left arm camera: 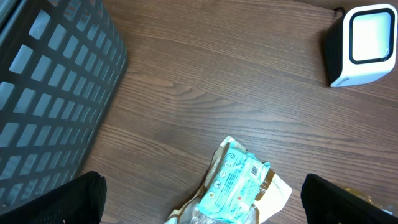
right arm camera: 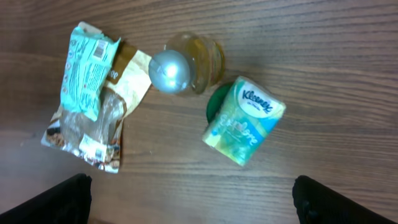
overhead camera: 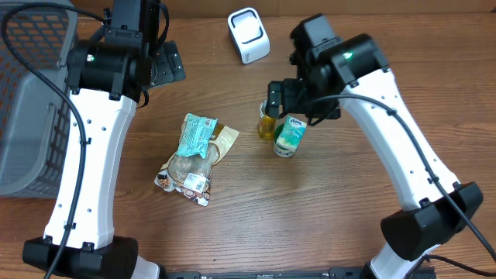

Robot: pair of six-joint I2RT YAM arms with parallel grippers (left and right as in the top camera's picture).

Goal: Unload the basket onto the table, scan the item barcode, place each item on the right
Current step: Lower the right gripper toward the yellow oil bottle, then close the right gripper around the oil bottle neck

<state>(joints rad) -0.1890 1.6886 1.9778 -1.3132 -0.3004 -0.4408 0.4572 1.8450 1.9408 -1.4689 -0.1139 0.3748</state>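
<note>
- The left pincer [left arm camera: 202,200] is wide open and holds nothing.
- The snack bag [left arm camera: 233,186] lies flat on the wooden table [left arm camera: 205,81], well below this pincer.
- The white scanner [left arm camera: 364,43] stands well ahead of it, off to the right.
- The grey basket [left arm camera: 50,93] is on its left side.
- The right pincer [right arm camera: 196,199] is wide open too, with nothing in it.
- Under it and a bit ahead stands a bottle [right arm camera: 186,62] of yellow stuff with a silver cap.
- A Kleenex pack [right arm camera: 245,121] sits just beside the bottle.
- The snack bag lies off to this pincer's left.
</note>
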